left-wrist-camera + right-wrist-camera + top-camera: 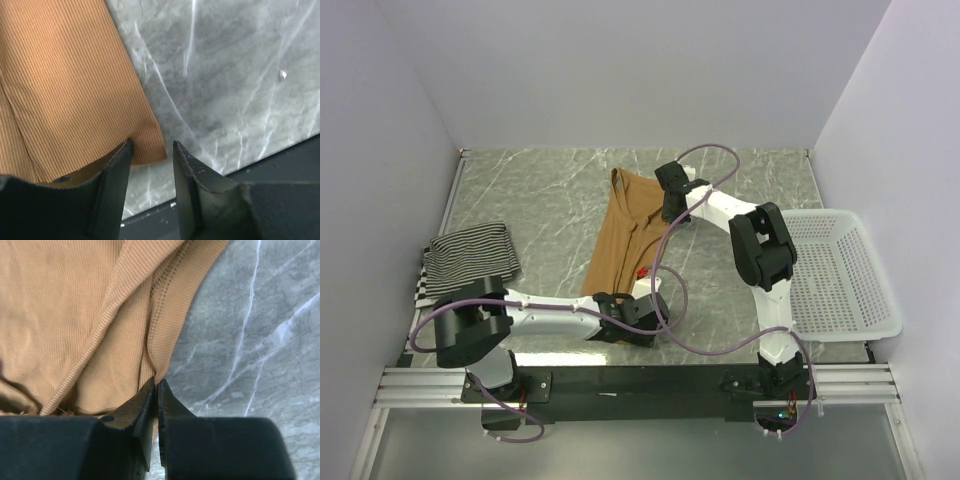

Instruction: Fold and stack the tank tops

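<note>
I'm pinching the tan tank top [615, 240], lying flat on the tabletop [540, 190]. The right claw [156, 386] is clamping its shoulder trim, and the left claw [152, 150] is straddling the hem corner, jaws parted, presumably readying a fold.

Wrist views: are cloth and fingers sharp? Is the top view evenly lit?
Left wrist view: tan top has crisp ribbing, fingers dark and soft; right wrist view: stitching sharp, fingers nearly black; top view: even light, soft shadows on the table.
</note>
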`<state>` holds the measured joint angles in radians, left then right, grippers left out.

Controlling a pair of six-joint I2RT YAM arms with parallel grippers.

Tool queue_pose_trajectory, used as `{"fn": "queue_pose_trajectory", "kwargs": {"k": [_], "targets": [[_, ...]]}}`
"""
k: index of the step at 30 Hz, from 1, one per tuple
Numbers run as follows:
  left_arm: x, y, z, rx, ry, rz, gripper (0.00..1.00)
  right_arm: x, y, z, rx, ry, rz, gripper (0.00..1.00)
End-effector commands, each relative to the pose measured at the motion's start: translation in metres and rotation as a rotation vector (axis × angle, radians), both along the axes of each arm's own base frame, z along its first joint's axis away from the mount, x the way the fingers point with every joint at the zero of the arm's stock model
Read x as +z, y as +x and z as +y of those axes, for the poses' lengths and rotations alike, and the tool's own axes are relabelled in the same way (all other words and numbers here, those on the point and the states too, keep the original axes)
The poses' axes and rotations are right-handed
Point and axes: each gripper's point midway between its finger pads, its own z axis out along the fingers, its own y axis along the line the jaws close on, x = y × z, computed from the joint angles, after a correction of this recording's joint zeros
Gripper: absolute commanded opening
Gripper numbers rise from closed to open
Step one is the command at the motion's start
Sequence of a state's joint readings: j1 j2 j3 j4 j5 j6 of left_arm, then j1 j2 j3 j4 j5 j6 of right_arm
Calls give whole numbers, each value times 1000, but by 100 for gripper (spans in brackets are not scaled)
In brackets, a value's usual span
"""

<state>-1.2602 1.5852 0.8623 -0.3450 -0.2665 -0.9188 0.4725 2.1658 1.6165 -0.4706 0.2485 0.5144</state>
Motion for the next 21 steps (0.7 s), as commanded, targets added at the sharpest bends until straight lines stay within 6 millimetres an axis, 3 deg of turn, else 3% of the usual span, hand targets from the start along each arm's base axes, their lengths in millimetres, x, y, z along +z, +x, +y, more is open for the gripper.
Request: {"fn": "queue_pose_trajectory", "kwargs": {"k": [1, 3, 4, 7, 18, 21], "targets": [[-3, 5, -1, -16, 43, -28, 44, 12, 16, -5, -24, -14, -43, 8], [-11, 3, 0, -19, 54, -18, 32, 14, 17, -7, -25, -18, -45, 4], [-13, 2, 2, -17, 57, -12, 19, 14, 17, -9, -29, -19, -46, 3], [-12, -3, 4, -21, 49, -4, 1, 15, 17, -13, -33, -23, -49, 2], [5, -42, 4, -120, -75, 105, 0, 18, 17, -28, -26, -100, -54, 1], [9, -49, 4, -139, -98, 128, 1, 17, 10, -27, -8, -96, -42, 5]]}}
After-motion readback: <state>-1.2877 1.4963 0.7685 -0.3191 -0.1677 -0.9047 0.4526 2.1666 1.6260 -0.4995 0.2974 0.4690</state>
